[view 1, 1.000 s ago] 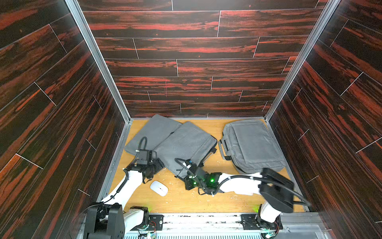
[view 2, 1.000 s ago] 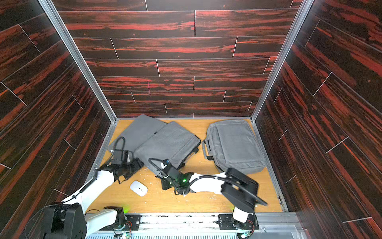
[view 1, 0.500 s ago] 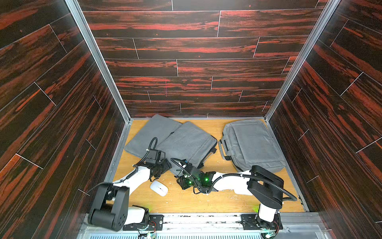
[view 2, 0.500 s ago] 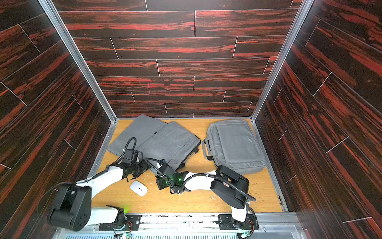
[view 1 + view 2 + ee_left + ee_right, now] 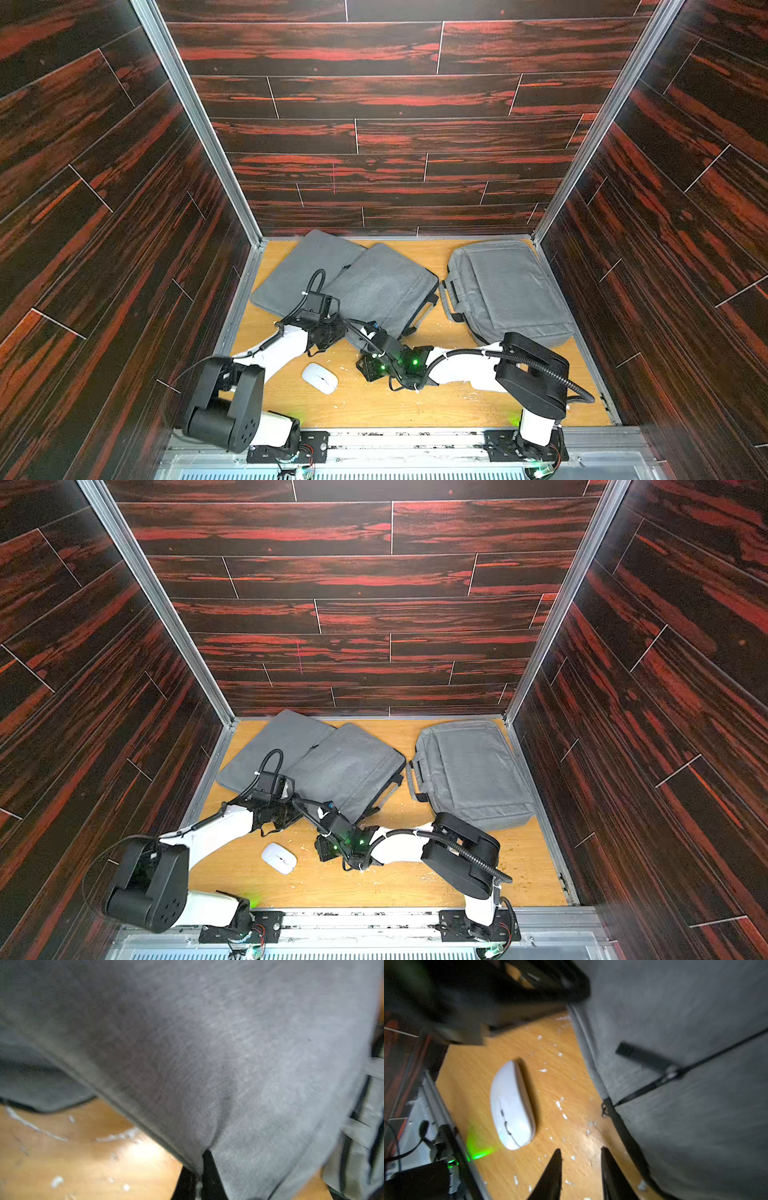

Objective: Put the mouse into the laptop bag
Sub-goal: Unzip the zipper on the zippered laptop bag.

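my left pincer [image 5: 196, 1163] was closed tight. by the wrist view it looked pinched on the near edge of the bag [image 5: 382, 286], the middle grey one. i could not tell if the opening was parted. the fabric read as soft and limp, so i judged the lip would sag unless held up.

the mouse [image 5: 319, 377] lay flat on the surface [image 5: 395, 409], just in front of that bag edge and between my two arms, touching neither pincer. it looked light, hard and glossy, a low rounded shell with little for pads to bite, so likely slippery. i reckoned the best hold was across its long flanks near the middle, pads low by the surface, squeezing gently so it would not squirt out.

my right pincer [image 5: 581, 1150] stood part open with nothing in it, only bare surface between its tips. it was near the mouse and not far from the bag's zip tab [image 5: 643, 1057]. i could not be sure the gap would span the mouse's narrow way.
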You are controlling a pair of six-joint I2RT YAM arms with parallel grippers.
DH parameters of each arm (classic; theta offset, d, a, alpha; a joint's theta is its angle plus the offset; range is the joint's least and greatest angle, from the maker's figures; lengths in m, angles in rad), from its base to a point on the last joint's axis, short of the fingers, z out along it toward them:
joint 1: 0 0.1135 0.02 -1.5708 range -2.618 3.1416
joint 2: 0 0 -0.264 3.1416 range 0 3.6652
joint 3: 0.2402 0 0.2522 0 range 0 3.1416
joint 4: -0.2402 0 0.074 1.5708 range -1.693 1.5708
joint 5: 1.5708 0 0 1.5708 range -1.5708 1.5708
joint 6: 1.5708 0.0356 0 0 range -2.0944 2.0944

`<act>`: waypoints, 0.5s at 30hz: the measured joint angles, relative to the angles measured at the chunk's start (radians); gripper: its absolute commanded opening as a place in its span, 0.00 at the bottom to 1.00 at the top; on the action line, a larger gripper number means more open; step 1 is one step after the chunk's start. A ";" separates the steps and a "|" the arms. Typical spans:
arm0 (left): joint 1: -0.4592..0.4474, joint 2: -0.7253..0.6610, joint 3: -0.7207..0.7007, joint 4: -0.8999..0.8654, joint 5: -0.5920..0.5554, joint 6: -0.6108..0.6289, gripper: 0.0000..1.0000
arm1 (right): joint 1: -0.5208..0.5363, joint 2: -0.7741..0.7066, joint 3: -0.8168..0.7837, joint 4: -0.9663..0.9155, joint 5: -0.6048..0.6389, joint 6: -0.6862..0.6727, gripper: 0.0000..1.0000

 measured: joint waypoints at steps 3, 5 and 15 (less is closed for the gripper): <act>-0.013 -0.049 0.020 -0.032 0.003 -0.008 0.00 | 0.023 -0.001 0.001 -0.014 0.032 0.021 0.38; -0.023 -0.087 0.036 -0.053 0.002 -0.013 0.00 | 0.035 -0.001 0.001 -0.028 0.063 0.037 0.40; -0.039 -0.193 0.067 -0.106 0.013 -0.016 0.00 | 0.041 -0.084 -0.004 -0.082 0.243 0.076 0.49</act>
